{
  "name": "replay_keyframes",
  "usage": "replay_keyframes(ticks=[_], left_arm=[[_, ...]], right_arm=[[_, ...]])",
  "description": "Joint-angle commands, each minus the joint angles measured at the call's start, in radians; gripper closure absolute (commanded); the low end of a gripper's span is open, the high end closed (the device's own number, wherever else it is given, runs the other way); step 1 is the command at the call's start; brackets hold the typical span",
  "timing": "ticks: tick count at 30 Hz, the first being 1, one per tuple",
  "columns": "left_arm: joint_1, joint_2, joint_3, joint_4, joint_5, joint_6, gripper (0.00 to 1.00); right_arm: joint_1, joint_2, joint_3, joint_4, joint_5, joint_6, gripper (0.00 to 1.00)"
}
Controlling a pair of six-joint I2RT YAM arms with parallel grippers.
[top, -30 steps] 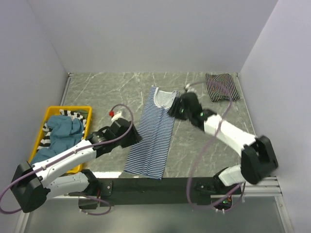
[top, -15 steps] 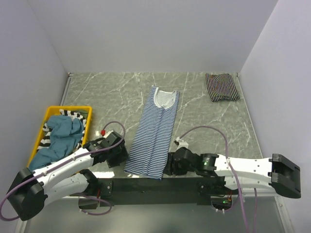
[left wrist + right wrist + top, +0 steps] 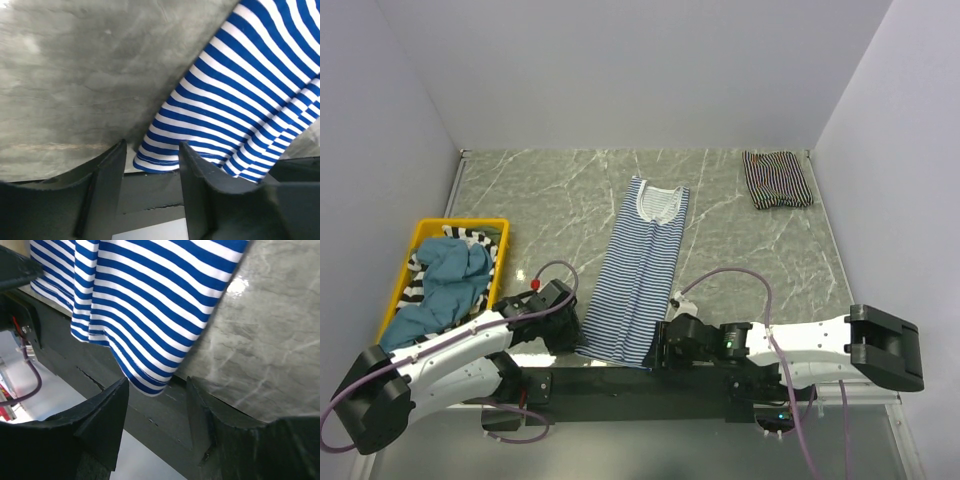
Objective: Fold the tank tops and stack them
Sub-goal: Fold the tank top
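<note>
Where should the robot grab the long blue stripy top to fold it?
Grab the blue striped top by its two bottom hem corners, coming from the table's near edge. It lies flat, hem overhanging that edge, so each corner is free to pinch.

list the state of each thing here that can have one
blue striped top, folded lengthwise into a long strip, laid out on the table
black striped top, folded, lying at the far right corner
yellow bin, holding crumpled clothes
left gripper, open, straddling the blue top's near hem corner
right gripper, open, at the hem's other corner
</note>
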Motion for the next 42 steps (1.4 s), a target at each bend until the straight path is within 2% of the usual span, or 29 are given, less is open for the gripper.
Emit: replay_keyframes(ticks=[1,3,6,8,11,12,14,17,23,27,30,35,38,42], left_arm=[[-0.014,0.012,-0.048,0.023,0.021,-0.023,0.52],[-0.020,0.006,-0.059,0.033,0.025,-0.031,0.56],[-0.023,-0.006,-0.056,0.038,0.024,-0.017,0.72],[-0.025,-0.014,-0.054,0.058,0.028,-0.002,0.78],[-0.031,-0.032,-0.060,0.090,0.059,0.012,0.89],[-0.037,-0.037,-0.060,0.107,0.065,0.013,0.94],[-0.048,-0.040,-0.065,0.122,0.079,0.016,0.98],[-0.083,-0.043,-0.062,0.133,0.081,0.006,0.99],[-0.194,-0.053,-0.030,0.096,0.048,-0.058,0.99],[-0.324,-0.081,-0.040,0.090,0.038,-0.149,0.99],[-0.344,-0.081,-0.019,0.066,0.021,-0.165,0.99],[-0.323,-0.069,0.111,0.037,-0.084,-0.110,0.99],[-0.237,-0.028,0.159,0.073,-0.078,-0.033,0.99],[-0.094,0.041,0.213,0.158,-0.045,0.042,0.99]], right_arm=[[0.023,0.035,0.010,0.010,0.001,0.044,0.44],[0.026,0.041,0.013,0.003,0.004,0.050,0.47],[0.029,0.053,0.031,-0.024,0.008,0.047,0.52],[0.029,0.073,0.047,-0.036,0.009,0.041,0.56],[0.030,0.097,0.074,-0.069,0.018,0.026,0.75],[0.032,0.099,0.082,-0.082,0.022,0.023,0.84],[0.030,0.085,0.094,-0.116,0.031,0.014,0.94],[0.030,0.053,0.114,-0.200,0.042,-0.006,0.99],[0.030,-0.117,0.157,-0.476,0.064,-0.035,1.00],[0.066,-0.194,0.143,-0.569,0.022,-0.005,1.00],[0.096,-0.197,0.157,-0.602,0.031,0.018,1.00],[0.060,-0.157,0.237,-0.615,0.102,-0.020,0.99],[0.015,-0.122,0.298,-0.613,0.140,-0.081,1.00],[-0.127,-0.093,0.364,-0.584,0.156,-0.181,1.00]])
